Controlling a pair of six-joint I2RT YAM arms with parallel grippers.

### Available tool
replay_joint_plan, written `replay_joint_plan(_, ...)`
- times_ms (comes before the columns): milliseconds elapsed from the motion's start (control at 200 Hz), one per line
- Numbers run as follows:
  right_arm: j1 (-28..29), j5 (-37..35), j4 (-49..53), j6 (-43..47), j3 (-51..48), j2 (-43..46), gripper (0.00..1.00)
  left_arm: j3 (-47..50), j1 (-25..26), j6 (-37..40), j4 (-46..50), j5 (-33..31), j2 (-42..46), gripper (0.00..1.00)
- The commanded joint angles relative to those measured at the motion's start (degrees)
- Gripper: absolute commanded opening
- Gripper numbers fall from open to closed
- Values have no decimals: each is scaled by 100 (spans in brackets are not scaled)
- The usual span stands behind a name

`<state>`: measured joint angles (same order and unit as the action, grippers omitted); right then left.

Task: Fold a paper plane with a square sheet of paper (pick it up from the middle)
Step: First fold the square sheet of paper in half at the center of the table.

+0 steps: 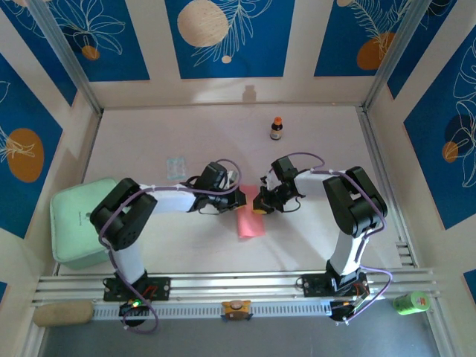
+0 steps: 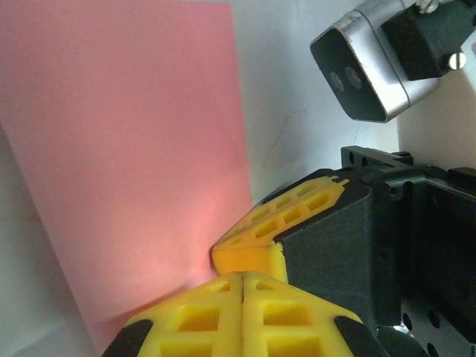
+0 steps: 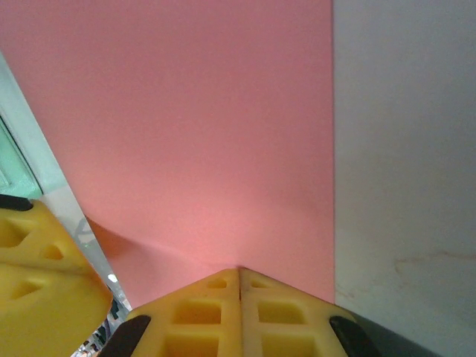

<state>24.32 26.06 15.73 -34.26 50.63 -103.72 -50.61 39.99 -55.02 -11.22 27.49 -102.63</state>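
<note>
left tool point(image 2: 242, 290) and right tool point(image 3: 239, 282) both closed at middle of pink sheet point(image 1: 251, 222), mid desk point(image 1: 149, 141).
right tool clamped shut on the sheet's middle, paper creased just beside the pinch. left tool shut too, tips touching the same part, just beside the right fingers point(image 2: 282, 216); paper between its own pads or not: cannot tell. sheet plain and unmarked, seen from above as a narrow rectangle, near end pointing toward the arm bases. well apart from it: small clear packet point(image 1: 175, 166) behind the left arm, dark bottle point(image 1: 277, 129) with orange cap at the far side, mint-green box point(image 1: 78, 223) at the left desk edge.
</note>
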Motion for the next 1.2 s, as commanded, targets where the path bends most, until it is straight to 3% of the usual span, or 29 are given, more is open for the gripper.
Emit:
replay_joint_plan(0, 38, -359, 357, 51, -53, -184, 0, 90, -87, 16, -175, 183, -163, 0)
replay_joint_plan(385, 61, -390, 326, 25, -106, -131, 0, 337, -152, 487, 478, -296, -418, 0)
replay_joint_plan(615, 65, -407, 330, 25, -111, -109, 0, -144, -185, 604, 837, -260, -120, 2)
replay_joint_plan(970, 65, -383, 326, 25, -113, -110, 0, -259, -473, 664, 460, 123, -646, 3)
replay_joint_plan(1195, 65, -369, 325, 25, -130, -94, 0, -144, -509, 721, 657, -132, -811, 3)
